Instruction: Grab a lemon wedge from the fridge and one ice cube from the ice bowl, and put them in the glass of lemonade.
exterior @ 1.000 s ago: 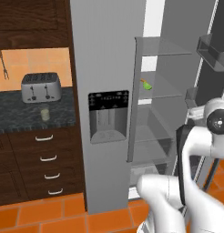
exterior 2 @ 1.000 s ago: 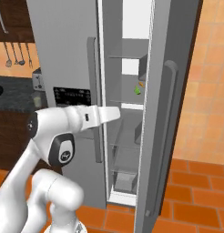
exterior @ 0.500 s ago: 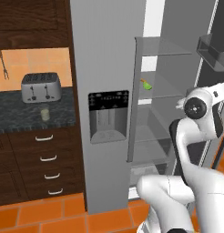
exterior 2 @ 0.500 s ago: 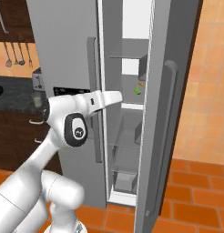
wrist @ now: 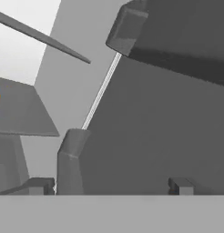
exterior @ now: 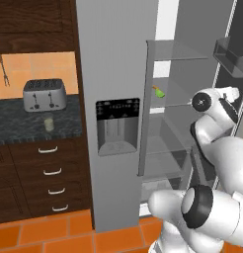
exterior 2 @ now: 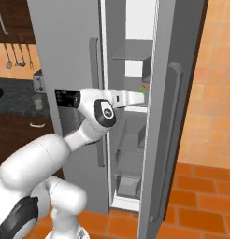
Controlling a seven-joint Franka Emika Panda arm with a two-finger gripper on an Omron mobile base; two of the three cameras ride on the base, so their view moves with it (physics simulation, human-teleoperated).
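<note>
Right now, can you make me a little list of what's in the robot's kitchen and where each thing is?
fridge: tall and grey, right door swung open, left door with the black panel shut
lemon wedge: bright green, on a glass shelf inside the fridge
orange sliver: right beside the wedge
robot arm: reaching into the open fridge
tool: open, empty; its two fingertips show in the hand view
toaster: on the dark counter left of the fridge
glass of lemonade: in front of the toaster
</note>
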